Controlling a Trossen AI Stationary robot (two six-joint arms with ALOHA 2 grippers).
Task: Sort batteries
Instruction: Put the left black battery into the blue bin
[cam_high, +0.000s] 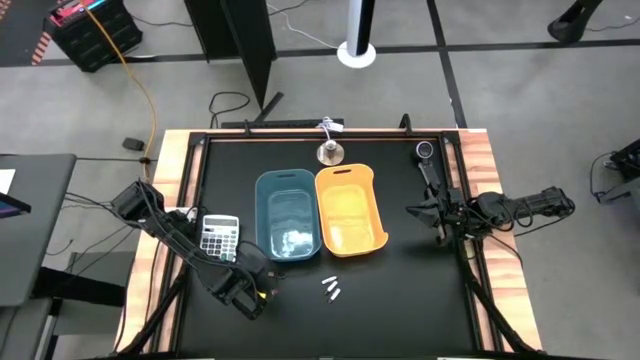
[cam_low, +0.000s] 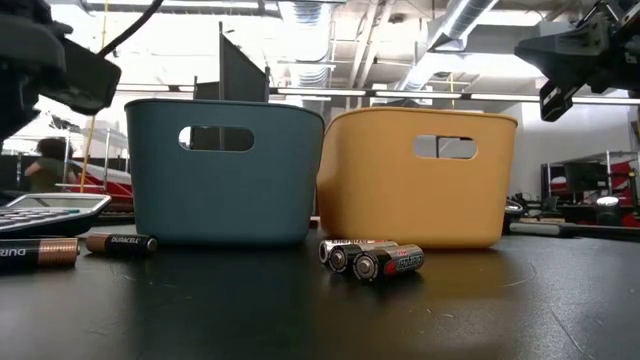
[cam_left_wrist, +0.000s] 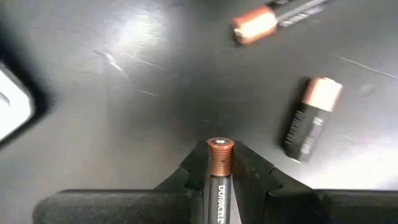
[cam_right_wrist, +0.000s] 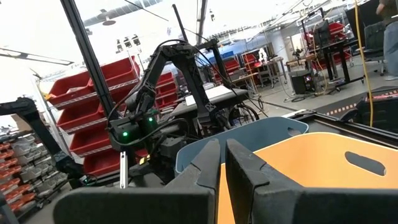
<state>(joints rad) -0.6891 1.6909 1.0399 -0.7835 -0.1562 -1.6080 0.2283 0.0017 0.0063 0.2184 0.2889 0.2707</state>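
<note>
My left gripper is near the table's near-left corner, shut on a dark battery with a copper end. Two more dark, copper-tipped batteries lie flat on the black table beyond it; they also show in the low view. Three silvery batteries lie side by side in front of the bins. Only a glare of light lies inside the blue bin. My right gripper hangs shut above the table's right side, touching nothing. My left gripper pinches the dark battery between its two fingers. The battery lies along the fingers, and its copper end sticks out past the fingertips. The rest of its body shows between the fingers.
A blue bin and an orange bin stand side by side mid-table. A calculator lies left of the blue bin, close to my left arm. A small round-based object stands behind the bins. Raised wooden edges frame the table.
</note>
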